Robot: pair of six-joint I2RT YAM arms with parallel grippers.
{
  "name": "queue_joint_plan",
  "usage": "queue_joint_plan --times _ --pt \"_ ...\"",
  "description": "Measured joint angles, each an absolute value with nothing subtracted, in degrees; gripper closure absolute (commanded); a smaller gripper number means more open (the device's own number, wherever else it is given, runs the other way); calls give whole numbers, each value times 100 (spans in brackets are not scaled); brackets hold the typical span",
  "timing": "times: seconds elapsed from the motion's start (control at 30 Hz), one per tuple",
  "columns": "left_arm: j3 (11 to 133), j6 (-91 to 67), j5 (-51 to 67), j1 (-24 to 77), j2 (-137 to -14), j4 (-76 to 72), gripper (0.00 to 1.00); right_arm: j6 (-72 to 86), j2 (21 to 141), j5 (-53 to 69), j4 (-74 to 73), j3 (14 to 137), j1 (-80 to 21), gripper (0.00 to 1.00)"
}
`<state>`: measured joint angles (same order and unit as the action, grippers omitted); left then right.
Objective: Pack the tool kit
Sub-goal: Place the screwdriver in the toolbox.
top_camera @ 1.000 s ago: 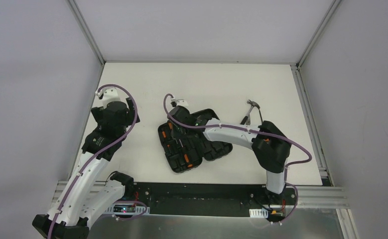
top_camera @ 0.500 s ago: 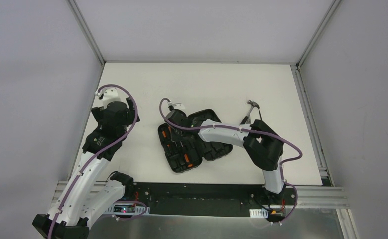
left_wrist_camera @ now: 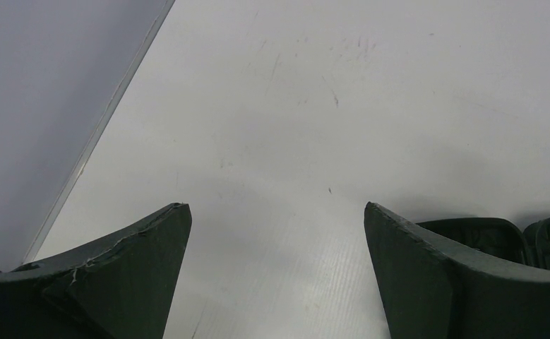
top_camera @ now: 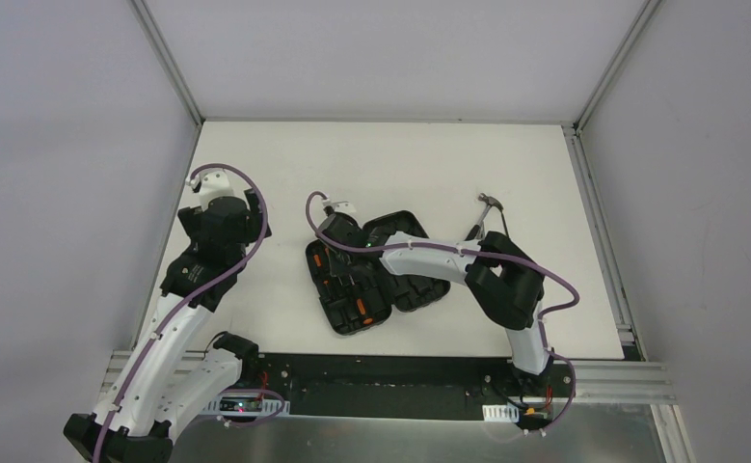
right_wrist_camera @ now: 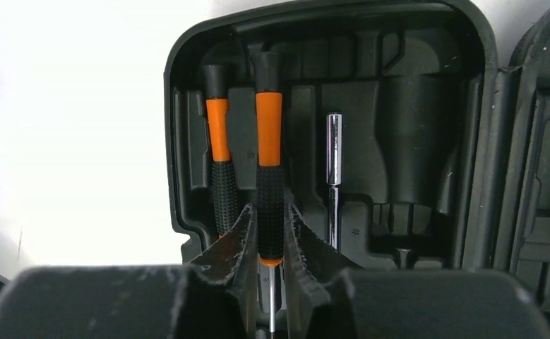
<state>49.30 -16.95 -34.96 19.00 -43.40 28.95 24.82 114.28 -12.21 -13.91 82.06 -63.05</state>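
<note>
One screwdriver (right_wrist_camera: 269,127) was pinched by the right gripper (right_wrist_camera: 270,209) at its slot in the open case (right_wrist_camera: 427,85), in the middle of the tabletop (left_wrist_camera: 328,106). If let go before fully seated, it could roll against the second screwdriver (right_wrist_camera: 219,127) and block the lid (right_wrist_camera: 540,176). Far to the left, the left gripper (left_wrist_camera: 275,206) hung spread and empty.

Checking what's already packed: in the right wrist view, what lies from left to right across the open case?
left screwdriver → second screwdriver, flanked by the right gripper → chrome bit → wide empty recess → other case half
</note>
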Motion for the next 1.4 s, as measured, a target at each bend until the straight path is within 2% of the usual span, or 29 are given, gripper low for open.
queue_joint_plan --times 0.33,0.5,0.77,1.0,1.23,1.33,1.4 --pt "4921 -1695 -3472 1863 -4340 2893 4 2464 11428 -1219 -1404 8206 -6353 67" --pt "4899 -1695 -3465 1863 -4340 2895 6 2464 11426 -1225 -1439 8206 -6353 68" --pt "4901 -1931 -2954 1863 -4482 2897 13 2445 11187 -1328 -1647 8200 -6353 78" --pt "5002 -2858 -1483 1863 -5306 2928 28 2456 10934 -1197 -1662 8195 -6287 82" --pt "5033 -3684 -379 1863 -6543 2849 56 2534 10940 -941 -1645 8195 -6136 86" --pt "5035 -3883 -25 1863 -6938 2724 66 2604 10978 -843 -1612 8195 -6075 86" --pt "5050 -3992 150 1863 -7122 2646 69 2639 11039 -805 -1584 8197 -6040 86"
